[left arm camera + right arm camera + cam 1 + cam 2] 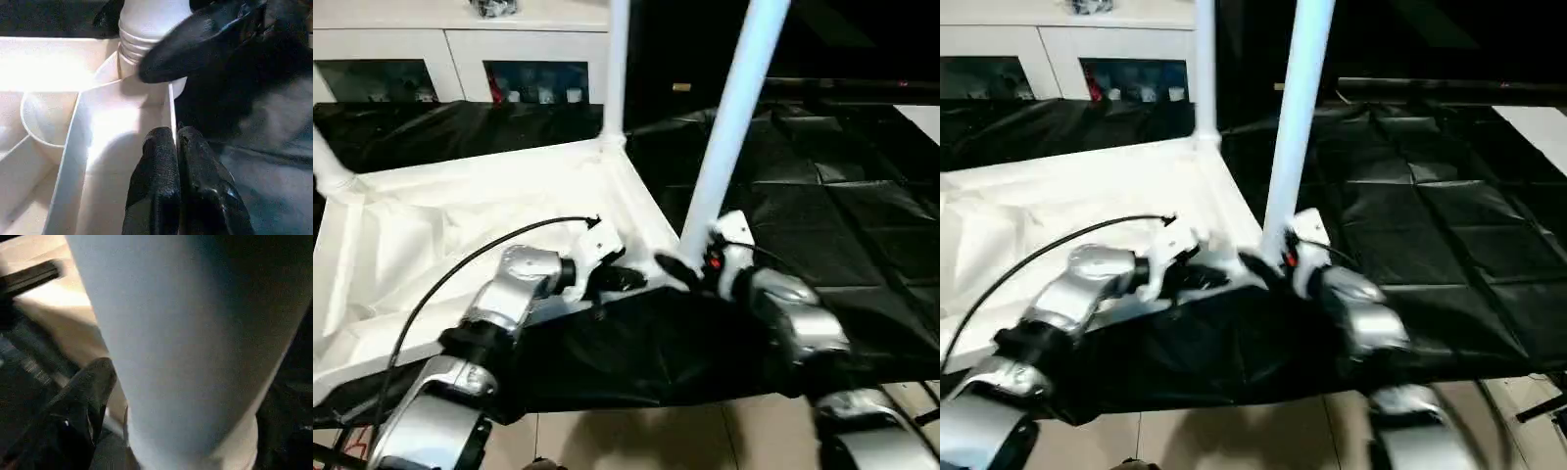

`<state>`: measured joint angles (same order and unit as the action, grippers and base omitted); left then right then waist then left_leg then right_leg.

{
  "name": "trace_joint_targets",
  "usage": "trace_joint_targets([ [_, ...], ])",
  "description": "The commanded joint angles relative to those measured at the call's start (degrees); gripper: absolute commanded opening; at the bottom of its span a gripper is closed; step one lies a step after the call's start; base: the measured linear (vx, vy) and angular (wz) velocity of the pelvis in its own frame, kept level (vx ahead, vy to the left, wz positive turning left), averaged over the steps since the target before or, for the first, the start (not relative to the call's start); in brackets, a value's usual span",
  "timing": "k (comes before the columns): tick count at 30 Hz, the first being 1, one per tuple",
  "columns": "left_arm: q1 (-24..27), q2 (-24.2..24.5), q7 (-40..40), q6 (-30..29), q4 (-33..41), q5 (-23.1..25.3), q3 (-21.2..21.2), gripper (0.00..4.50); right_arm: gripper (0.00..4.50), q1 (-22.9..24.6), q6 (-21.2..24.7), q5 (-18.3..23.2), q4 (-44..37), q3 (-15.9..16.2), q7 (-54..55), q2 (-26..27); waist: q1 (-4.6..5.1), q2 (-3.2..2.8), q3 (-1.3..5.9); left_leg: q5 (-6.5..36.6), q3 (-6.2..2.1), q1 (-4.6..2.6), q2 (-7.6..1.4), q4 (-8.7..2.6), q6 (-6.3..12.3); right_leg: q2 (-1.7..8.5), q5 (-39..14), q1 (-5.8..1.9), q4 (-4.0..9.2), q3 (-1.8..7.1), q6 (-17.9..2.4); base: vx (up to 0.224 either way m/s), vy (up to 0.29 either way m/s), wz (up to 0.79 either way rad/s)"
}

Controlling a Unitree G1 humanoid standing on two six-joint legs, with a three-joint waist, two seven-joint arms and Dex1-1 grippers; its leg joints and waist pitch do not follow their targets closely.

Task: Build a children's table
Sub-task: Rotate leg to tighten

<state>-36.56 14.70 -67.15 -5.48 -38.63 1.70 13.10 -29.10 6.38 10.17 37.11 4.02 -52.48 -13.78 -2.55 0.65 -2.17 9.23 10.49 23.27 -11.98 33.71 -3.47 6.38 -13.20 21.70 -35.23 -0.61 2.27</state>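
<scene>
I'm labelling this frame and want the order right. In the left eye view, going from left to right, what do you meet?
Leg stub at the far left corner → left hand → upright back leg → near tilted leg → right hand.

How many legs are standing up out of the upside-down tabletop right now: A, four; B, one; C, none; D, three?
D: a far-corner leg, the near leg beside the right gripper, and a third leg at the left corner all rise from the tabletop.
</scene>
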Motion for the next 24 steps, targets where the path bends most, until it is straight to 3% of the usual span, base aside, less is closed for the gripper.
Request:
trace_joint_targets([
  [1, 0.5, -1.4, -3.6, 1.7, 0.9, -1.5, 2.8, 0.00, 3.92, 0.3, 1.7, 0.9, -2.4, 3.9, -5.8, 0.2, -0.29, 0.62, 3.53, 6.7, 0.61, -1.84, -0.76, -3.45, 6.42, 0.28, 8.7, -1.95, 2.79, -0.02, -16.9, 0.000, 0.000, 0.00],
  [4, -0.1, 0.6, -7.6, 2.2, 0.6, -2.1, 2.2, 0.00, 3.92, 0.9, 2.5, 1.2, -3.6, 4.6, -11.4, -2.9, -0.50, 0.30, 3.36, 9.4, 0.59, -1.99, -0.91, -3.71, 4.98, 0.45, 3.1, -1.70, 3.13, 0.04, -16.7, 0.000, 0.000, 0.00],
  [7, -0.4, 1.5, -9.0, 2.8, 0.0, -1.5, 2.6, 0.00, 3.92, 1.2, 3.5, 1.5, -4.5, 5.0, -14.3, -4.1, -0.86, 0.23, 3.42, 8.7, 0.66, -2.09, -0.97, -3.68, 4.62, 0.40, 3.8, -1.52, 2.98, 0.10, -16.6, 0.000, 0.000, 0.00],
  [9, -0.8, 2.0, -9.6, 3.3, -0.8, -1.2, 2.8, 0.00, 3.76, 1.6, 4.3, 1.7, -5.1, 5.1, -15.8, -4.8, -1.00, 0.69, 3.45, 7.9, 0.77, -1.96, -0.86, -3.57, 4.80, 0.34, 4.8, -1.64, 2.92, 0.09, -16.7, 0.000, 0.000, 0.00],
  [11, -1.1, 2.2, -10.2, 3.4, -1.3, -1.3, 2.9, 0.00, 3.57, 1.7, 4.1, 1.6, -5.4, 5.2, -15.9, -5.1, -1.21, 0.55, 3.46, 7.5, 0.75, -1.99, -0.92, -3.59, 4.79, 0.47, 4.9, -1.55, 2.82, 0.06, -16.7, 0.000, 0.000, 0.00],
  [15, -1.6, 2.4, -10.9, 3.5, -1.8, -1.4, 2.9, 0.00, 3.23, 1.6, 3.4, 1.2, -4.8, 5.3, -15.6, -5.4, -1.21, 0.81, 3.49, 7.8, 0.78, -2.01, -0.91, -3.62, 4.44, 0.53, 3.9, -1.54, 2.81, 0.06, -16.6, 0.000, 0.000, 0.00],
  [17, -1.1, 2.2, -11.2, 3.7, -1.7, -1.5, 2.9, 0.00, 3.09, 2.4, 4.2, 1.5, -5.9, 5.0, -15.6, -5.3, -1.18, 1.46, 3.49, 6.9, 0.95, -1.91, -0.91, -3.47, 5.14, 0.51, 4.5, -1.56, 2.77, 0.11, -16.5, 0.000, 0.000, 0.00],
  [18, -1.1, 2.2, -11.2, 3.7, -1.7, -1.5, 2.9, 0.00, 2.89, 2.4, 4.2, 1.5, -5.9, 5.0, -15.6, -5.3, -1.28, 1.30, 3.48, 6.7, 0.90, -1.90, -0.93, -3.50, 5.22, 0.57, 4.3, -1.58, 2.73, 0.10, -16.4, 0.000, 0.000, 0.00],
  [20, -0.7, 1.7, -10.9, 3.1, -1.1, -1.9, 2.6, 0.00, 2.85, 3.0, 5.3, 1.8, -7.2, 5.1, -15.8, -5.0, -1.32, 1.63, 3.44, 6.8, 1.05, -1.97, -0.99, -3.50, 5.35, 0.49, 3.8, -1.47, 2.80, 0.10, -16.0, 0.000, 0.000, 0.00],
  [24, -0.3, 1.1, -9.3, 2.3, -0.9, -2.0, 2.2, 0.00, 2.72, 3.5, 5.3, 1.6, -7.6, 5.0, -14.2, -4.1, -1.28, 1.39, 3.41, 8.0, 1.15, -2.08, -1.08, -3.59, 4.69, 0.60, 2.1, -1.26, 2.95, 0.16, -15.6, 0.000, 0.000, 0.00],
])
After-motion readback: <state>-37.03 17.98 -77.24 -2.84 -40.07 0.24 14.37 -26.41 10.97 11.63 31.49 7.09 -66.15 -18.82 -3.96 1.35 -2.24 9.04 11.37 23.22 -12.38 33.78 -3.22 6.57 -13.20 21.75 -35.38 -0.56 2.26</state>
